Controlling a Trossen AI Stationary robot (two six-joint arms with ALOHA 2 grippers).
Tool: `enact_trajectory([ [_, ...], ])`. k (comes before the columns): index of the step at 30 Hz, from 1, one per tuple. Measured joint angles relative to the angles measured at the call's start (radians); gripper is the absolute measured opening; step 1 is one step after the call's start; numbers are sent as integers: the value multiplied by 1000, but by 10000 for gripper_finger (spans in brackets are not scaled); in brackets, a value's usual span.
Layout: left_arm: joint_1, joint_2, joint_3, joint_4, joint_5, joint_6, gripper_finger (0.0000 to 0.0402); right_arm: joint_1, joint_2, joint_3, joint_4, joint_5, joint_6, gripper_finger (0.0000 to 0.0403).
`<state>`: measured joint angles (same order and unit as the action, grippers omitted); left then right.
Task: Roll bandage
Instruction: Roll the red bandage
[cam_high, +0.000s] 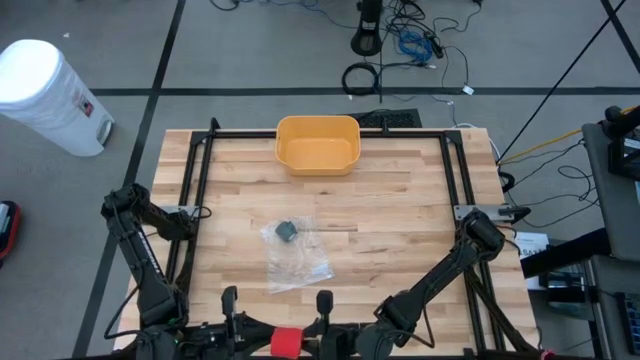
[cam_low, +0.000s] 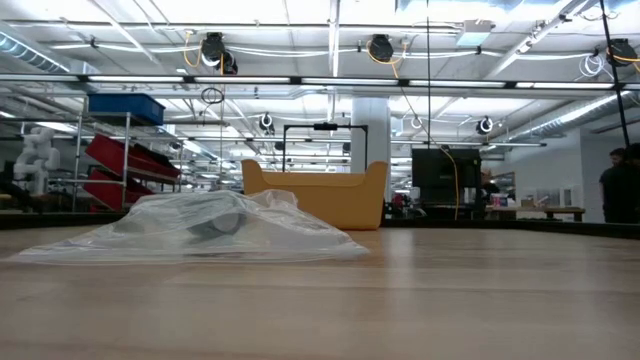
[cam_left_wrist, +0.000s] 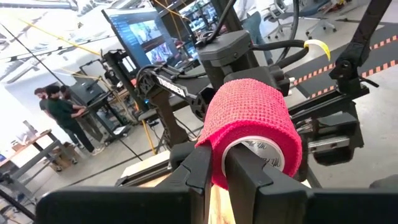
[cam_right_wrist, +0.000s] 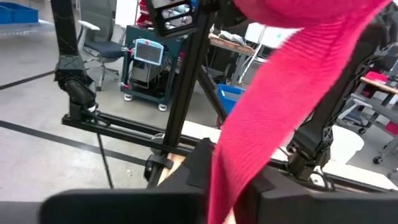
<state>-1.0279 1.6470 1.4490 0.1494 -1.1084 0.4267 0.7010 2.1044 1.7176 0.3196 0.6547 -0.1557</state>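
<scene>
You are working at the table's near edge, the left gripper (cam_left_wrist: 214, 177) clamping the red roll (cam_left_wrist: 252, 127) by its rim and the right gripper (cam_right_wrist: 224, 180) pinching its loose strip (cam_right_wrist: 280, 93): light, soft, stretchy, so keep it taut.

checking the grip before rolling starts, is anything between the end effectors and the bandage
Nothing visible. The left end effector is shut directly on the red bandage roll, and the loose bandage strip runs straight into the right end effector. The plastic bag lies farther out on the table, apart from both.
</scene>
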Motion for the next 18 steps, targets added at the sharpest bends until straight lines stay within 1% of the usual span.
enact_trajectory([
  [5,0,0,0,0,0,-1,41,9,-8,0,-37,-2,41,91],
  [9,0,0,0,0,0,-1,41,8,-30,0,-123,1,75,127],
  [12,0,0,0,0,0,-1,41,8,-53,0,-198,2,106,141],
  [16,0,0,0,0,0,-1,41,14,-89,0,-287,8,121,150],
  [18,0,0,0,0,0,-1,41,26,-106,0,-311,42,110,151],
])
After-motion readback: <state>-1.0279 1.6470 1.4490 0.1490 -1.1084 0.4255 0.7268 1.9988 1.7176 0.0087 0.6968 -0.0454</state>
